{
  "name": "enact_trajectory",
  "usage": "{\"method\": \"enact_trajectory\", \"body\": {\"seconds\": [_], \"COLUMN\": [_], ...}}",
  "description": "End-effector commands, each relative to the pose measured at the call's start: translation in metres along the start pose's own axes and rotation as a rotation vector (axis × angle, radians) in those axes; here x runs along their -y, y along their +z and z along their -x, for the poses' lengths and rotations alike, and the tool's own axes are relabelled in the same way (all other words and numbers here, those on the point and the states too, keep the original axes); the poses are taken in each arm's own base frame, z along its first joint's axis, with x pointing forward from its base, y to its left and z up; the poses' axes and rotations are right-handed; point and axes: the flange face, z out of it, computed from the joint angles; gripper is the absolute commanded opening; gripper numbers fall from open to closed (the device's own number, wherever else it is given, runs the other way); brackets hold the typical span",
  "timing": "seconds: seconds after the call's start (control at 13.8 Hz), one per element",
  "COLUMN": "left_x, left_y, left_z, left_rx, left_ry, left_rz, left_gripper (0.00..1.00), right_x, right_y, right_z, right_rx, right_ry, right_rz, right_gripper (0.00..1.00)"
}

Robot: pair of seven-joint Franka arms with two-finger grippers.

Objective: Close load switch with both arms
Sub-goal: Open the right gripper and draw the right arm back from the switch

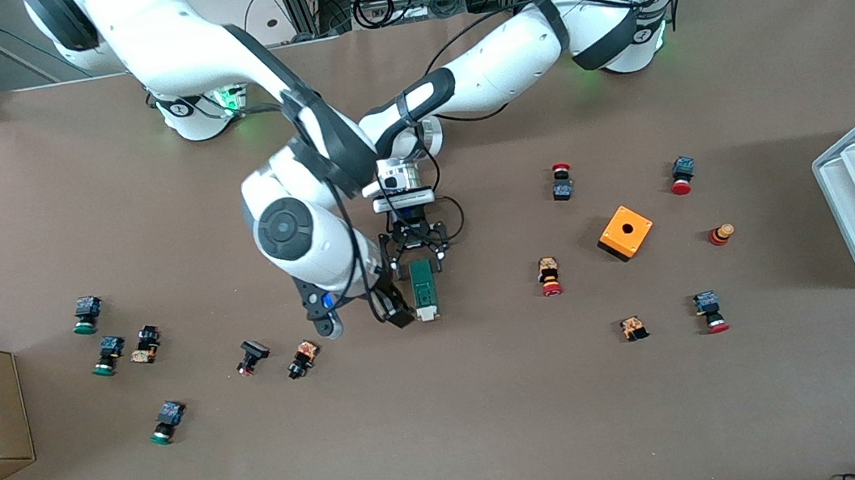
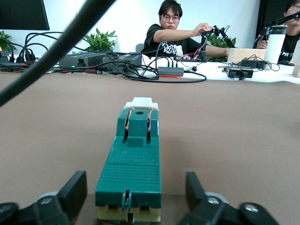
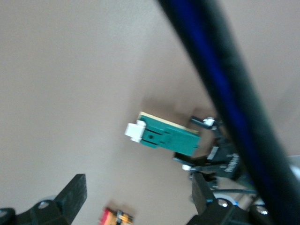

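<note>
The switch (image 1: 424, 292) lies flat on the surface, mid-way between the two clusters of buttons (image 1: 548, 276), its white slider (image 1: 427, 315) at the end nearer the front camera. The left gripper (image 1: 419, 256) sits low at the switch's other end, jaws apart and flanking the green body without clamping it. The right gripper (image 1: 397, 309) hangs high above the table, clear of the switch, jaws apart, holding nothing. This looks like the release step after the push; next, the left arm probably only needs to lift clear without nudging the switch
</note>
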Motion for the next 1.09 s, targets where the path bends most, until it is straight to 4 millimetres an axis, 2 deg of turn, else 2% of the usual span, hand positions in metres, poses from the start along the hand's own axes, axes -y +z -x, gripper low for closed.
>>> {"method": "enact_trajectory", "body": {"seconds": [0.0,0.36,0.51,0.58,0.8,0.94,1.02], "left_x": [-0.003,-0.006,-0.01,-0.011,-0.019,-0.021,-0.023], "left_y": [-0.001,-0.009,-0.012,-0.012,-0.016,-0.02,-0.022], "left_z": [0.005,-0.011,-0.017,-0.024,-0.051,-0.069,-0.076], "left_rx": [0.018,0.056,0.056,0.062,0.085,0.089,0.095], "left_ry": [-0.015,-0.038,-0.047,-0.056,-0.087,-0.103,-0.114], "left_rz": [-0.004,-0.056,-0.054,-0.068,-0.081,-0.086,-0.094], "left_gripper": [1.0,1.0,1.0,1.0,1.0,1.0,1.0], "right_x": [-0.021,-0.065,-0.087,-0.101,-0.158,-0.189,-0.199], "right_y": [-0.042,-0.143,-0.184,-0.207,-0.268,-0.301,-0.31], "right_z": [-0.011,-0.062,-0.09,-0.107,-0.159,-0.192,-0.203], "right_rx": [0.055,0.054,0.071,0.079,0.073,0.073,0.054], "right_ry": [-0.15,-0.437,-0.532,-0.58,-0.777,-0.905,-0.971], "right_rz": [0.08,0.164,0.175,0.171,0.178,0.157,0.169], "right_gripper": [1.0,1.0,1.0,1.0,1.0,1.0,1.0]}}
